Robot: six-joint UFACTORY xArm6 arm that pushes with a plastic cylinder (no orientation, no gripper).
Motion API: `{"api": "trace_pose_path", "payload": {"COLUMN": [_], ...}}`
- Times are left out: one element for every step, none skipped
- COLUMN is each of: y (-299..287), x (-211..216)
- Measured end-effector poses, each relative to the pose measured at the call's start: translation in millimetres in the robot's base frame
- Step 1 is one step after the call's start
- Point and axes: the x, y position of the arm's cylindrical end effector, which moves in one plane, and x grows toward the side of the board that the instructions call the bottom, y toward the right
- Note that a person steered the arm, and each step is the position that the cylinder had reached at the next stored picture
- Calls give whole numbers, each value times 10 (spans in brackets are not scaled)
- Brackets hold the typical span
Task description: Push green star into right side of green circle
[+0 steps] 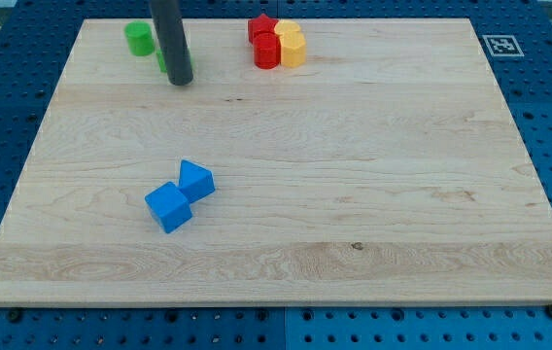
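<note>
The green circle (pixel 139 38) stands near the board's top left. Just to its right, the green star (pixel 162 62) is almost wholly hidden behind my dark rod; only slivers of green show at the rod's left and right edges. My tip (pixel 180 82) rests on the board just below and in front of the star, to the lower right of the circle.
A red star (pixel 260 27), a red block (pixel 266 51), a yellow block (pixel 287 31) and a yellow heart-like block (pixel 294 50) cluster at the top centre. A blue cube (pixel 168 207) and a blue triangular block (pixel 196 180) touch at centre left. A marker tag (pixel 499 45) sits at top right.
</note>
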Motion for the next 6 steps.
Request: {"api": "trace_pose_path", "payload": {"y": [-74,-74,-45,215,67,-15], "x": [-271,-219,-130,-136,-360,-449]}}
